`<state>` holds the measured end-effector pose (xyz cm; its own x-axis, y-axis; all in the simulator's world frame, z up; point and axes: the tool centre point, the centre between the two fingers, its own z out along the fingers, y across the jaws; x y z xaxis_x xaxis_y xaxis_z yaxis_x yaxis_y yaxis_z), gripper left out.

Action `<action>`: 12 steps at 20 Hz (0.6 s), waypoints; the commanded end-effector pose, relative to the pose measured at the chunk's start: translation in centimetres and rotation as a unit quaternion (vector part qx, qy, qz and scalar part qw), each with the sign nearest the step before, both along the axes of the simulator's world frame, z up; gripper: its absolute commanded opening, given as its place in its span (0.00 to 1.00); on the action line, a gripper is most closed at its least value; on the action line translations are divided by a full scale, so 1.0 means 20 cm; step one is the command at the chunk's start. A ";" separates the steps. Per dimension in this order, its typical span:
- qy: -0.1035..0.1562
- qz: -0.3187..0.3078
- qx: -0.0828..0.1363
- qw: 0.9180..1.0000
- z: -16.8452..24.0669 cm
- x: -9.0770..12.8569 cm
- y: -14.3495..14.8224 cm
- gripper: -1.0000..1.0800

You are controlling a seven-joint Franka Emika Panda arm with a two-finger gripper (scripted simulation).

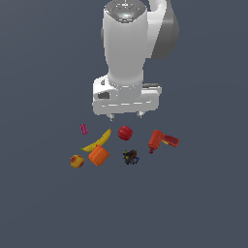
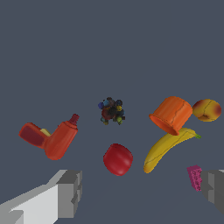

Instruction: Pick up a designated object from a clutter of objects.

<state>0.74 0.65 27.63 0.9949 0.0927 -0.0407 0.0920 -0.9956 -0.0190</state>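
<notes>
- The gripper (image 2: 140,192) hangs nearest the wrist camera, jaws spread wide, holding nothing.
- The peach (image 1: 77,161) lies ungrasped at the orange cup's (image 1: 99,155) nine o'clock in the exterior view; the whole pick remains.

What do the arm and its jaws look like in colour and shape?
The arm is glossy white with rounded, thick segments and a grey joint cap. It ends in a wide, white, box-like hand. The gripper has blocky grey jaws with stepped edges, one on a white mount. No cables are visible.
</notes>
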 end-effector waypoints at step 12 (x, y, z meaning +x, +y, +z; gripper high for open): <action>-0.005 0.114 -0.005 0.994 -0.22 0.16 -0.28 0.96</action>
